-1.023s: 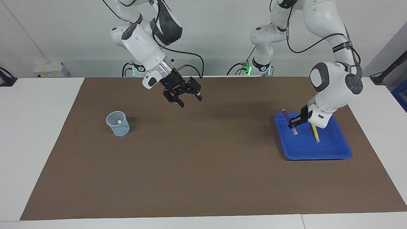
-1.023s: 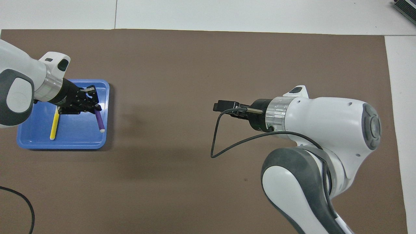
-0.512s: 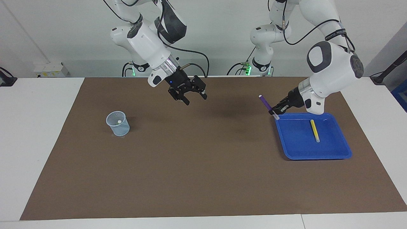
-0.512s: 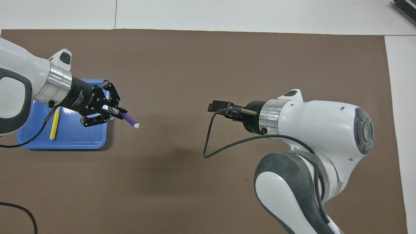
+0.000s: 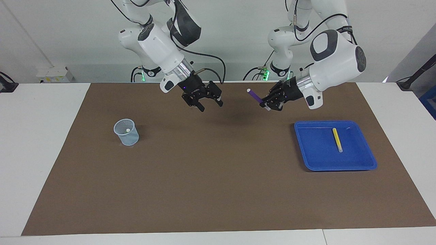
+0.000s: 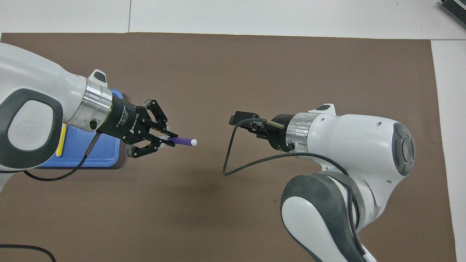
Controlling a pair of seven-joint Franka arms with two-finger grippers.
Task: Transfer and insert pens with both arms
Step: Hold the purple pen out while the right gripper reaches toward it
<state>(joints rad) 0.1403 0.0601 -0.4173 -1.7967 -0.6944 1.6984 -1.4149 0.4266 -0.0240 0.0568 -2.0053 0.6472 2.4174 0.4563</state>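
Two end effectors are in my view, both raised over the brown mat (image 5: 218, 177) that covers the white table (image 5: 44, 143). The left end effector (image 5: 269, 103) is clenched on the slim purple marker pen (image 5: 254, 96), gripping it near one end; its whitish tip points toward the right arm. I read the pen as tilted, its free end higher than the held end. In the overhead view the same pen (image 6: 182, 141) projects from the left end effector (image 6: 164, 140) toward the middle of the mat.

The right end effector (image 5: 208, 103) hangs over the mat near the robots' edge, its fingers spread apart and holding nothing. I see a clear gap between it and the pen tip.

The slim yellow marker pen (image 5: 337, 139) lies flat inside the shallow blue plastic tray (image 5: 315, 156), which sits on the mat toward the left arm's end of the table. The translucent pale-blue plastic cup (image 5: 126, 132) stands upright on the mat toward the right arm's end; a small whitish pen end (image 5: 127, 130) shows inside it, and I cannot tell its colour below that.
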